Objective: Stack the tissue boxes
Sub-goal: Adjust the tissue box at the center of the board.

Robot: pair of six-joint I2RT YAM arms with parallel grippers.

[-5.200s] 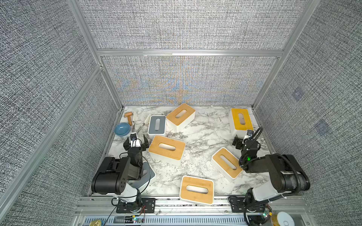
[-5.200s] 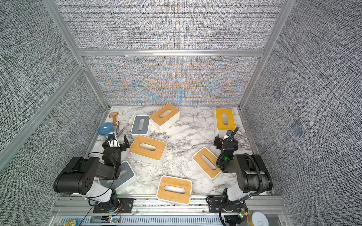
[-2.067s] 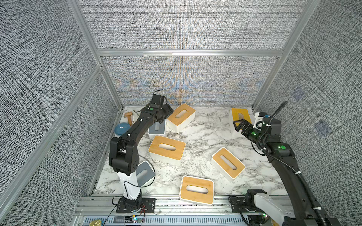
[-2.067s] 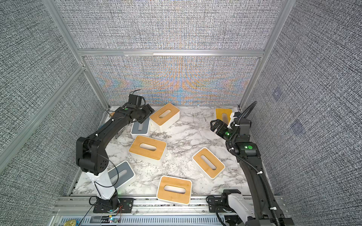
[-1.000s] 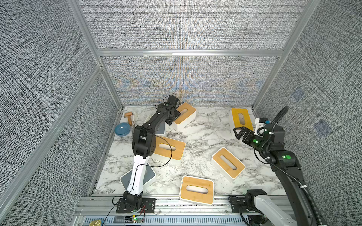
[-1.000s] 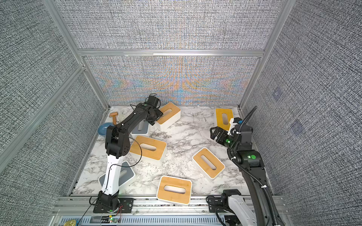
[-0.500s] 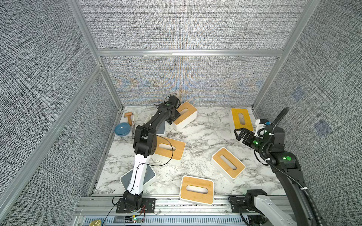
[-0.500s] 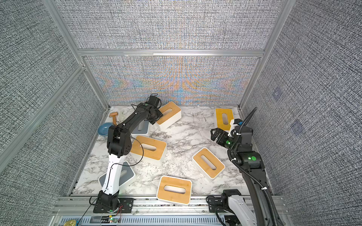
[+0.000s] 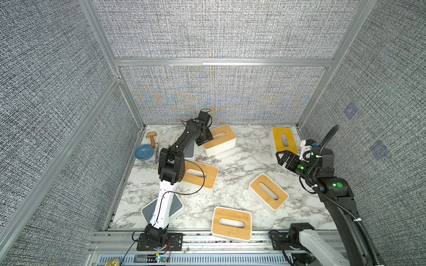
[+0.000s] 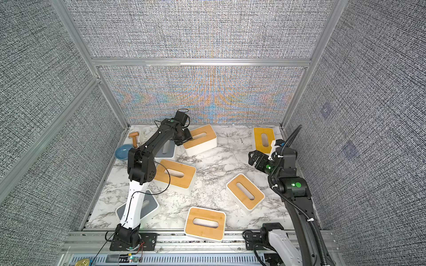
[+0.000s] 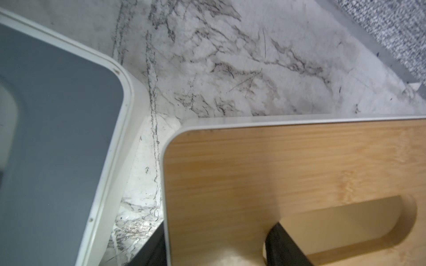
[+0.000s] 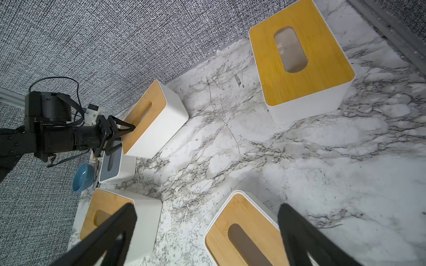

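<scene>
Bamboo-lidded tissue box [image 9: 220, 138] sits at the back of the marble table [image 9: 232, 165], just beside a grey-lidded box [image 11: 57, 138]. My left gripper [image 10: 186, 138] pinches its short end, one finger in the slot, one outside the wall; the box's long axis runs straight away from those fingers [image 11: 283, 246]. My right gripper [image 9: 283, 157] hangs wide open, empty, well apart.
</scene>
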